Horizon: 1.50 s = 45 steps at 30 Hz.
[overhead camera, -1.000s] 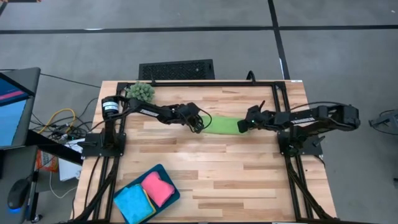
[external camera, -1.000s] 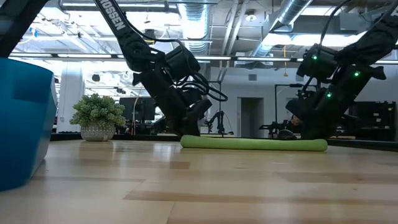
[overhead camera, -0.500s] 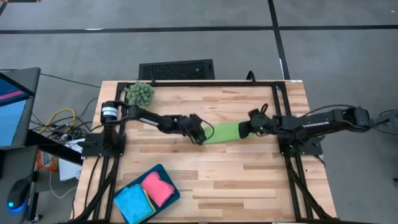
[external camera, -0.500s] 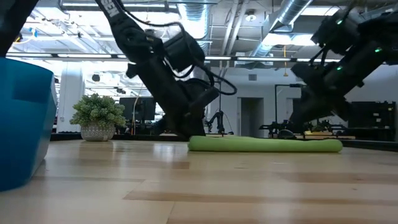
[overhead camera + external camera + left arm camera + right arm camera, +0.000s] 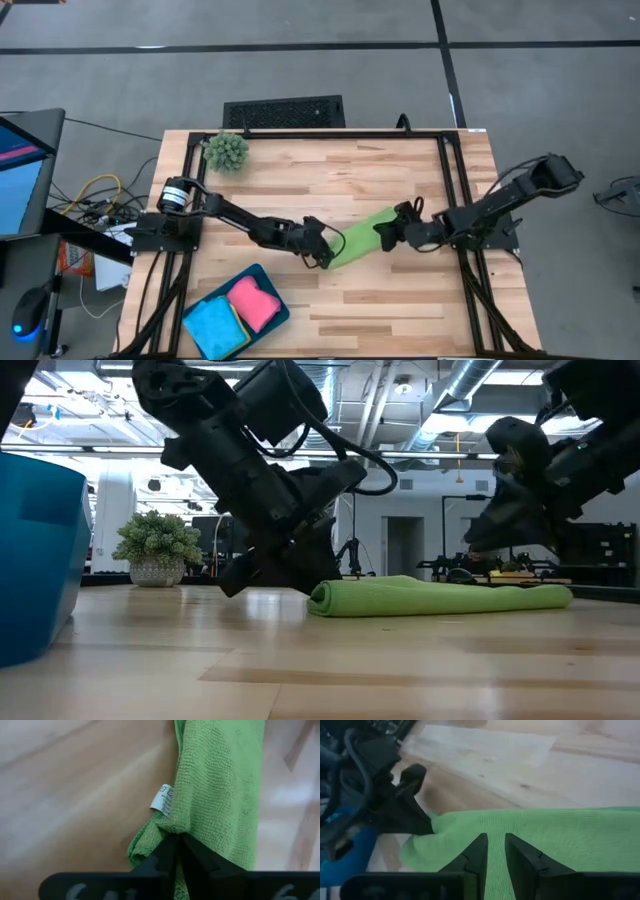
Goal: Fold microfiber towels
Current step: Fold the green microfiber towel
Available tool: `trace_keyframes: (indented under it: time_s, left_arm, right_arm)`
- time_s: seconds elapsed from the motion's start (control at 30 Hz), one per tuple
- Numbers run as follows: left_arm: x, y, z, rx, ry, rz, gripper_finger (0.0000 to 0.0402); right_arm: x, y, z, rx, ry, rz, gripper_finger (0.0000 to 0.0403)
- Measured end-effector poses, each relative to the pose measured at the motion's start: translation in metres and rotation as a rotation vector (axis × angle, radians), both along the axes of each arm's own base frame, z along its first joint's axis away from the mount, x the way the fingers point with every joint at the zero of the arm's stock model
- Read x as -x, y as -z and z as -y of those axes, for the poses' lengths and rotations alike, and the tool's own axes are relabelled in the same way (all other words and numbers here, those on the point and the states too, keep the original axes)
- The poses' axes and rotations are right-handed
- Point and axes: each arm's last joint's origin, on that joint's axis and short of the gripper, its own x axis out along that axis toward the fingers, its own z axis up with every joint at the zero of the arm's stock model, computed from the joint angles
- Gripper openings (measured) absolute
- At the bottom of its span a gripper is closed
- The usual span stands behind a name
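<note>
A green towel (image 5: 360, 235), folded into a long strip, lies slanting on the wooden table's middle; it also shows in the low view (image 5: 440, 598). My left gripper (image 5: 324, 250) is shut on its left end. My right gripper (image 5: 384, 236) is partly open above it near its right end. A pink towel (image 5: 254, 302) and a bright blue towel (image 5: 215, 326) lie folded in the dark teal tray (image 5: 270, 283) at the near left. A yellow edge shows between them. My left gripper pinches the towel's left end (image 5: 167, 827) between its two fingers, at a bunched corner close to the white label (image 5: 164, 800). The fingers come slanting from the table's left. The towel lies on the table. My right gripper is above the towel toward its right end, with nothing between its two fingers, which come slanting from the table's right and reach over the strip. The towel rests flat on the table.
A spiky green ball plant (image 5: 226, 150) stands at the far left corner and also shows in the low view (image 5: 157, 550). The tray's blue wall (image 5: 35, 555) fills the low view's left. Bare wood lies near the table's near right.
Both grippers have gone toward the table's near edge, the left one dragging the green towel along the table with it. The left end has gone farther than the right, so the strip now lies slanting instead of level across the table.
</note>
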Motion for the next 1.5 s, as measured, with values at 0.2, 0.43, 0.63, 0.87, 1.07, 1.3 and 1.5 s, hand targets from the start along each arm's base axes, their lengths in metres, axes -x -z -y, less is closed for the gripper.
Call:
trace_keyframes:
  time_s: [0.2,0.43,0.63,0.87,1.07,1.3,1.5]
  left_arm:
    - [-0.001,-0.001,0.002,0.018,0.006,0.01,0.002]
    - [0.002,-0.012,-0.008,0.084,0.054,-0.018,0.002]
    - [0.022,-0.048,-0.021,0.009,0.045,-0.087,0.002]
    - [-0.004,-0.084,-0.02,-0.178,0.151,0.335,0.0007]
    - [-0.023,-0.049,-0.043,-0.223,0.214,0.258,0.0]
    - [-0.056,-0.046,-0.068,-0.33,0.311,0.192,0.0]
    - [-0.075,-0.031,-0.074,-0.311,0.441,0.116,0.0]
  right_arm:
    - [-0.007,0.026,-0.015,0.002,-0.023,-0.051,0.0091]
    - [-0.007,0.055,-0.02,0.001,0.055,-0.147,0.009]
    - [-0.015,0.046,-0.021,-0.001,0.031,-0.136,0.009]
    - [-0.026,0.028,-0.018,0.072,-0.023,-0.096,0.0091]
    - [-0.028,0.013,-0.018,0.069,-0.021,-0.034,0.0091]
    - [-0.019,0.005,-0.019,0.052,-0.016,-0.054,0.0091]
    - [-0.002,0.011,-0.019,-0.046,0.087,-0.156,0.0091]
